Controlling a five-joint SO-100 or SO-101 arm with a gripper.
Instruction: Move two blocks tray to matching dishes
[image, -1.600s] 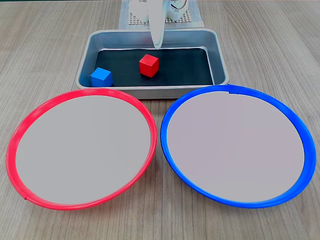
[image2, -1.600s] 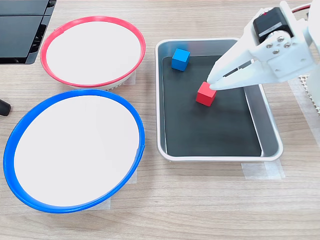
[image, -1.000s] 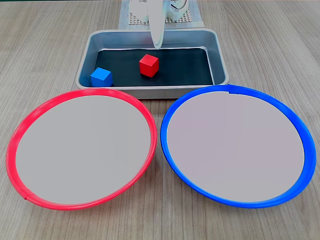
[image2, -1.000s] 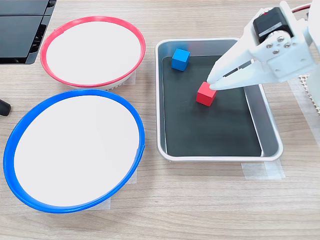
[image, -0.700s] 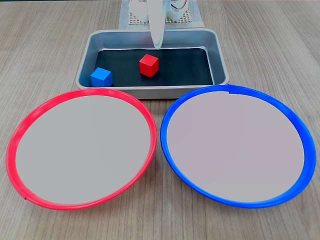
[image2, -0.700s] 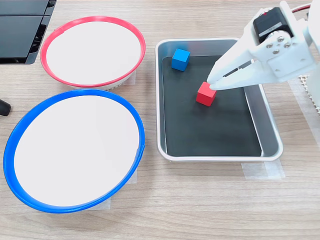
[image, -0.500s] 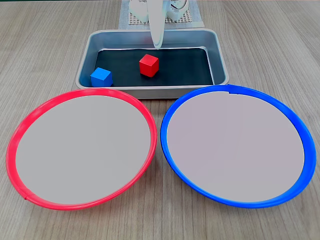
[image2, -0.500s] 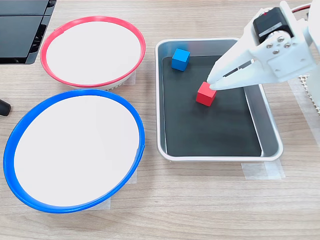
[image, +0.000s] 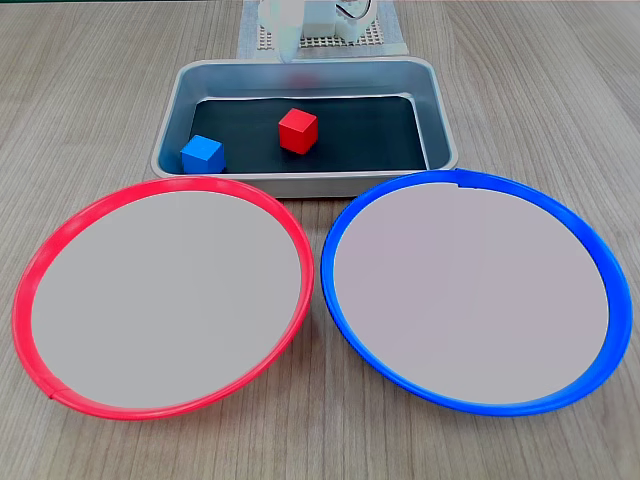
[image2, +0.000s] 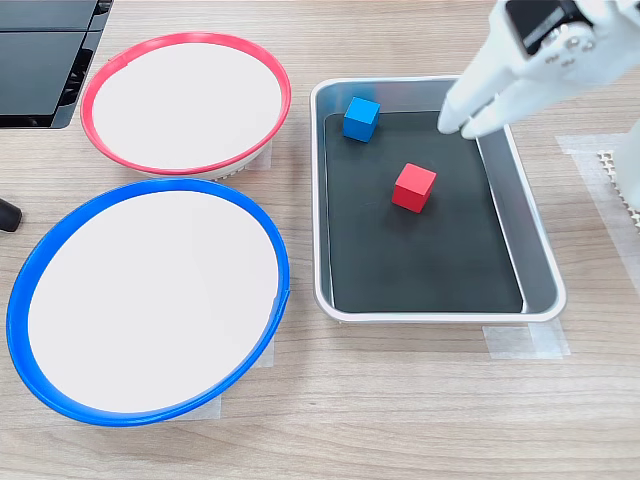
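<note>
Lifted off the red block (image2: 414, 187), gripper (image2: 459, 127) hangs blurred.

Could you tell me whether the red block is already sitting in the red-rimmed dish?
No, the red block lies on the tray, and the red-rimmed dish holds nothing.

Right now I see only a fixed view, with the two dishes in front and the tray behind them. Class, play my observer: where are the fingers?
Observer: In a fixed view the gripper hangs above the tray near one rim, apart from the red block.
Operator: Do the fingers hold anything?
Observer: Nothing sits between them. They are blurred, so I cannot tell how wide they stand.
Operator: Anything beside the dishes?
Observer: A flat black object lies next to the red-rimmed dish.
</note>
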